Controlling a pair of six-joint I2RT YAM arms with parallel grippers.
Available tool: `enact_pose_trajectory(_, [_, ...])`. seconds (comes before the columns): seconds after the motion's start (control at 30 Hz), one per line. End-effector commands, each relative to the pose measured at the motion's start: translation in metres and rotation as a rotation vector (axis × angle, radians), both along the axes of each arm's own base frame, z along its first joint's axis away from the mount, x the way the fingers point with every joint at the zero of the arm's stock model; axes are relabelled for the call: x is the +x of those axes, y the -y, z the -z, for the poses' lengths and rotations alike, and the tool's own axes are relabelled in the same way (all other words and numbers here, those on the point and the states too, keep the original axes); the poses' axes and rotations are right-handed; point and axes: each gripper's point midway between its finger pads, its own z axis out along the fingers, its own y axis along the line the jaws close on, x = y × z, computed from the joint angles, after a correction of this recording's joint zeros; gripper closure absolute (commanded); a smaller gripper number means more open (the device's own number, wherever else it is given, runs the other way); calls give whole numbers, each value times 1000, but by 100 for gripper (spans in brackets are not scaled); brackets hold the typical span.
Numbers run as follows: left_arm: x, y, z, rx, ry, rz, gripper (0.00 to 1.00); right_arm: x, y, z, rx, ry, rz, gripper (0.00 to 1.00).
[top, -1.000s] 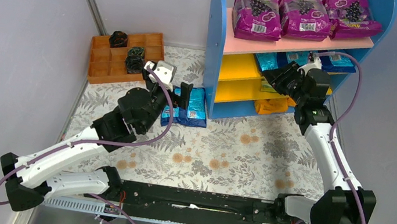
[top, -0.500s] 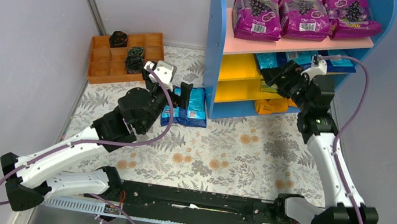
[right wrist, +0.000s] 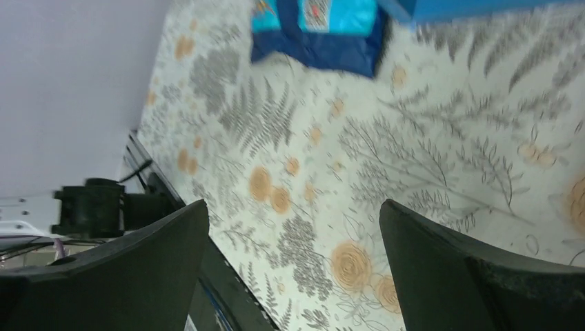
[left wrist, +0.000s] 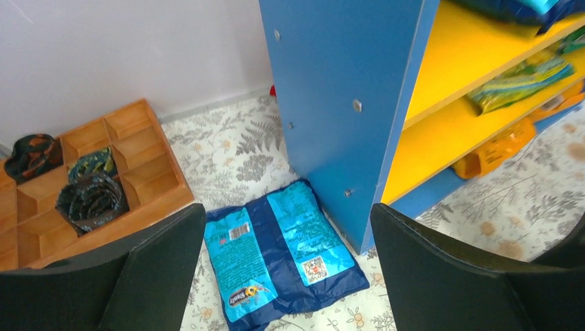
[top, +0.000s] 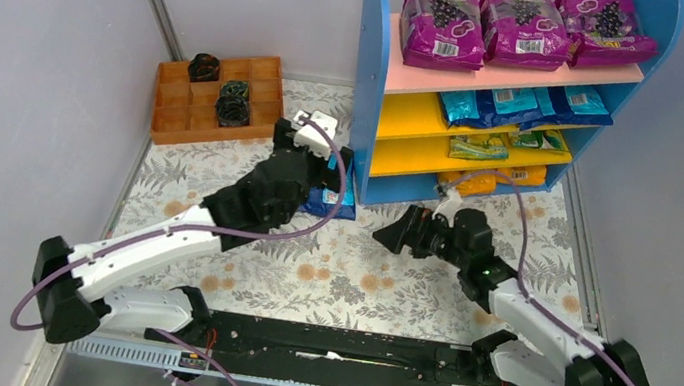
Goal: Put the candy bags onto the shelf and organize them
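The shelf (top: 371, 76) stands at the back right. Blue candy bags (top: 522, 102) lie on its upper yellow board. On the board below are green-yellow bags (top: 480, 149), and orange bags (top: 469, 182) sit at the bottom. One more blue candy bag (left wrist: 279, 252) lies flat on the mat beside the shelf's blue side panel (left wrist: 331, 103). My left gripper (left wrist: 288, 207) hovers open above it, a finger on each side, without touching. My right gripper (right wrist: 293, 203) is open and empty over the floral mat in front of the shelf (top: 391, 232).
Three purple bags (top: 523, 27) fill the pink top board. An orange compartmented tray (top: 172, 119) with dark rolled items sits at the back left, near the left gripper. Grey walls close in both sides. A black rail (top: 337, 346) runs along the near edge.
My right gripper has opened and drawn back from the shelf's upper yellow board down to the mat, leaving a blue bag there. My left gripper has shifted right, over the blue bag.
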Motion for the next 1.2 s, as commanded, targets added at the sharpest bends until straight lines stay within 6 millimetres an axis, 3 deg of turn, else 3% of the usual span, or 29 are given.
enact_pose_trajectory(0.0, [8, 0, 9, -26, -72, -80, 6, 17, -20, 0, 92, 88, 25, 0])
enact_pose_trajectory(0.1, [3, -5, 42, -62, -185, -118, 5, 19, -21, 26, 68, 81, 24, 0])
enact_pose_trajectory(0.2, [-5, -20, 95, -155, -351, -150, 3, 18, -20, 40, 70, 75, 31, 0])
enact_pose_trajectory(0.33, [-1, -65, 163, -368, -594, -225, 4, 15, -19, 39, 70, 92, 18, 0])
enact_pose_trajectory(0.4, [10, -90, 183, -497, -657, -259, 4, 12, -17, 38, 81, 101, 22, 0])
enact_pose_trajectory(0.53, [23, -105, 204, -650, -740, -233, 5, 8, -15, 34, 93, 119, 24, 0])
enact_pose_trajectory(0.9, [48, -79, 242, -849, -820, -160, 9, 5, -12, 34, 104, 116, 29, 0])
enact_pose_trajectory(1.17, [49, -80, 263, -869, -839, -187, 10, 5, -13, 36, 105, 108, 31, 0])
